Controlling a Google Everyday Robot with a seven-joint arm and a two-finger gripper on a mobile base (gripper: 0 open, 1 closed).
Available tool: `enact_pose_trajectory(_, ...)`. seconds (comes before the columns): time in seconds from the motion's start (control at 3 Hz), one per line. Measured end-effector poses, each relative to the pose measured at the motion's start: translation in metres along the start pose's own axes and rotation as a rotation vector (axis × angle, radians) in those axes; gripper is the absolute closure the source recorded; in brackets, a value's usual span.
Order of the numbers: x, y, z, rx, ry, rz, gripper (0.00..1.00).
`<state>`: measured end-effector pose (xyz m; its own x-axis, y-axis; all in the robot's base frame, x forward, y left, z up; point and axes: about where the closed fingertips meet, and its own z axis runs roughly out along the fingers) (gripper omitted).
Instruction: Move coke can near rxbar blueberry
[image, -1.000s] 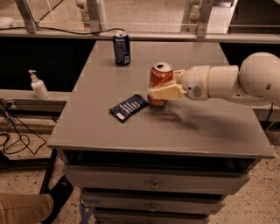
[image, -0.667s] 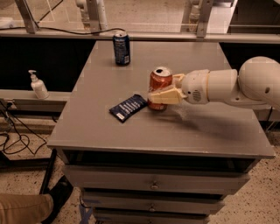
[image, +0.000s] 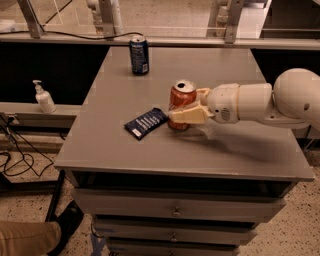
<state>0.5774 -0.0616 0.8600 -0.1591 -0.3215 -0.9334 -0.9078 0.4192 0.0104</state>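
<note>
A white pump bottle (image: 44, 97) stands on a ledge to the left of the grey tabletop (image: 225, 150). At the far edge of the tabletop a dark blue soda can (image: 139, 55) stands upright, well apart from everything else. Nearer, the rxbar blueberry (image: 146, 123) lies flat and at an angle. Just to its right the coke can (image: 181, 102) stands upright, its silver top unopened. The tool (image: 186, 104) is opening around the coke can, one of its fingers (image: 192, 114) across the near side and the other behind. The white arm (image: 260, 100) reaches in level from the right.
</note>
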Motion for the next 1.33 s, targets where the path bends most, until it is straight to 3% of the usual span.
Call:
enact_pose_trajectory(0.67,0.000,0.003,-0.001,-0.006,-0.001,-0.004,0.12)
enact_pose_trajectory(1.0,0.000,0.004,-0.002,-0.010,-0.003,-0.010,0.00)
enact_pose_trajectory(1.33,-0.004,-0.008,-0.017,0.034,-0.010,-0.018,0.00)
